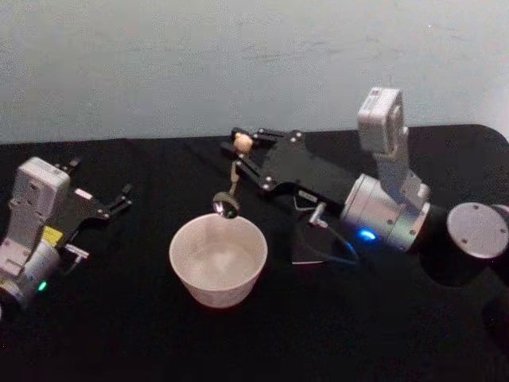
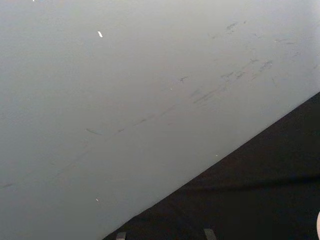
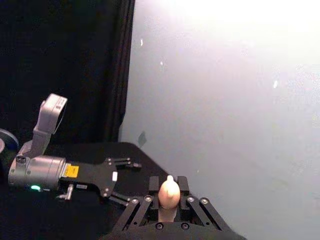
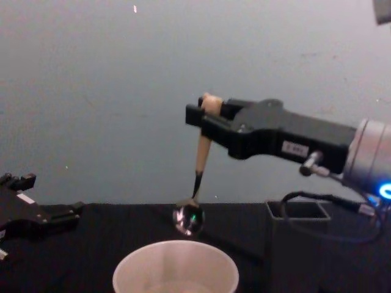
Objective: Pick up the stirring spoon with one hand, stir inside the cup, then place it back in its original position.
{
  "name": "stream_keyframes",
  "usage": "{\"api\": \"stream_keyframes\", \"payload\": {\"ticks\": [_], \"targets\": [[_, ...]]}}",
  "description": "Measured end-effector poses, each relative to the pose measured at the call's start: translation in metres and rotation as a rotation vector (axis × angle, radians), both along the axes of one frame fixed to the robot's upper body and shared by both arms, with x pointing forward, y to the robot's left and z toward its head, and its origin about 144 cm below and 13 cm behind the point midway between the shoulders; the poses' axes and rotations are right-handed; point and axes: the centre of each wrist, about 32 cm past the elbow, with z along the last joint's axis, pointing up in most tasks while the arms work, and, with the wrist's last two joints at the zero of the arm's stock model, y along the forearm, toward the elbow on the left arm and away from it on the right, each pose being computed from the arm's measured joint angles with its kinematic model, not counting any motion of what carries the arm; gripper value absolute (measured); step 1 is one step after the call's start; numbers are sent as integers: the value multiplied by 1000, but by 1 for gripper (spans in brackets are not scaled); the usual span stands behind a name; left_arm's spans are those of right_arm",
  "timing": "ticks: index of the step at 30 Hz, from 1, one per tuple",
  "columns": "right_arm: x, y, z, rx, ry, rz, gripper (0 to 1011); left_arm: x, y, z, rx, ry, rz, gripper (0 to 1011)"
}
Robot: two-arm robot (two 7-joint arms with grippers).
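Right gripper [image 4: 208, 113] is clamped on the stirring spoon [image 4: 201, 155]. The jaws are nearly closed and pinch the top of the beige handle just under the bear head, which pokes out above the fingers. The gripper sits high over the table [image 1: 119, 318], with the arm reaching in from the right edge.

The spoon hangs roughly vertical with the bowl down, leaning slightly. Its metal bowl is in the air just above the cup [image 1: 215, 286], over the far rim. From the chest view it looks clear of the rim and not inside.

The cup stands upright around mid-table. I can't tell whether it has anything in it.

The dark square holder [image 4: 299, 244] stands just right of the cup, under the right gripper's body, with its open top up. It is near the cup, but they don't touch.

Left gripper [image 1: 99, 181] is parked low by the table's left edge, well apart from the cup. Its fingers are spread and it holds nothing.
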Motion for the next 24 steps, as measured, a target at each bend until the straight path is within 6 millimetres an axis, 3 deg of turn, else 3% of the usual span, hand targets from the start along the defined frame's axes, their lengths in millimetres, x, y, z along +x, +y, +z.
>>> {"api": "stream_keyframes", "payload": {"ticks": [24], "targets": [[-23,-61,33,40,-52,-167,214,0,0,0,0,0,0,1001]]}}
